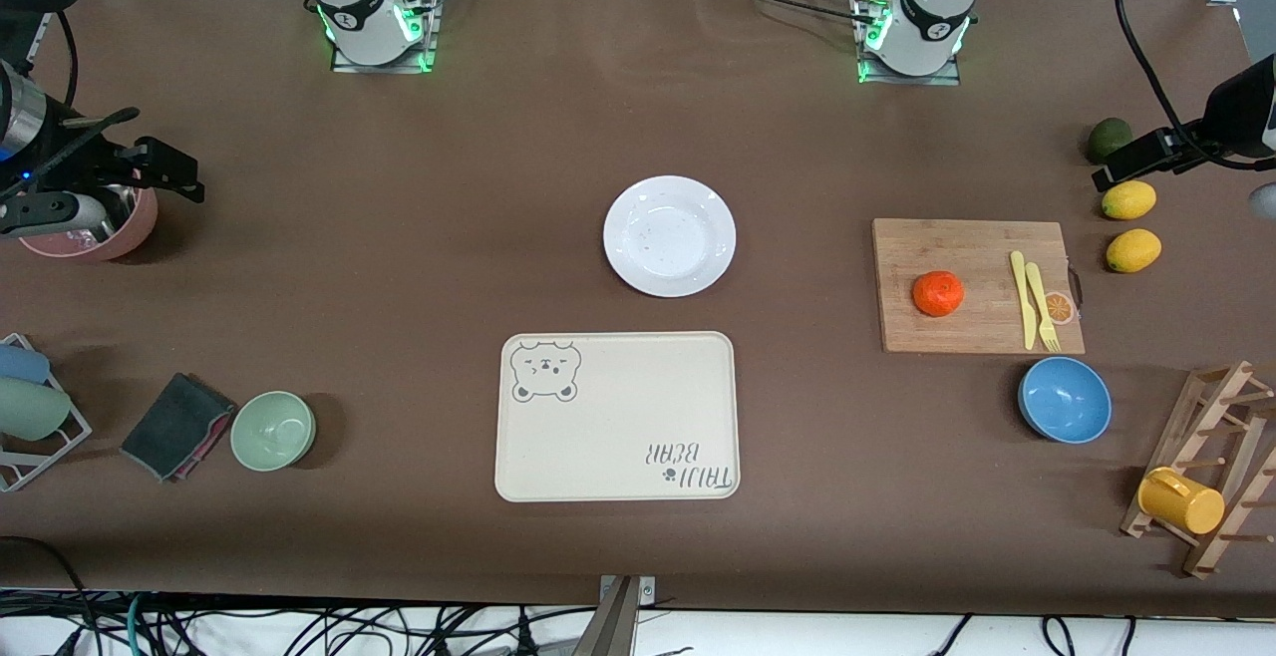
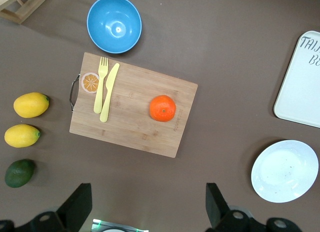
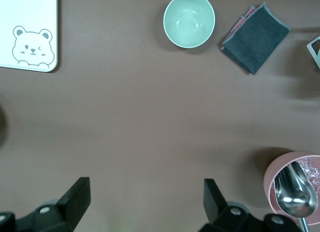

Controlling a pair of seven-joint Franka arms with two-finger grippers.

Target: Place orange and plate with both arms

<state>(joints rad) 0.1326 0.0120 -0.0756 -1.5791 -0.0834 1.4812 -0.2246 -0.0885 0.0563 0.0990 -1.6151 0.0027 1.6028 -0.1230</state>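
The orange [image 1: 938, 293] sits on a wooden cutting board [image 1: 977, 285] toward the left arm's end of the table; it also shows in the left wrist view [image 2: 162, 108]. The white plate [image 1: 669, 235] lies empty mid-table, and shows in the left wrist view [image 2: 285, 171]. My left gripper [image 2: 148, 208] is open and empty, high over the table near the lemons; its hand shows in the front view [image 1: 1146, 160]. My right gripper [image 3: 145, 199] is open and empty, high over bare table near a pink bowl [image 3: 292, 184]; its hand shows in the front view [image 1: 150, 172].
A cream bear-print tray [image 1: 617, 416] lies nearer the front camera than the plate. A yellow knife and fork [image 1: 1032, 299] lie on the board. A blue bowl [image 1: 1065, 399], two lemons [image 1: 1128, 200], an avocado [image 1: 1109, 138], a green bowl [image 1: 273, 430], a grey cloth [image 1: 177, 425] and a cup rack [image 1: 1206, 477] stand around.
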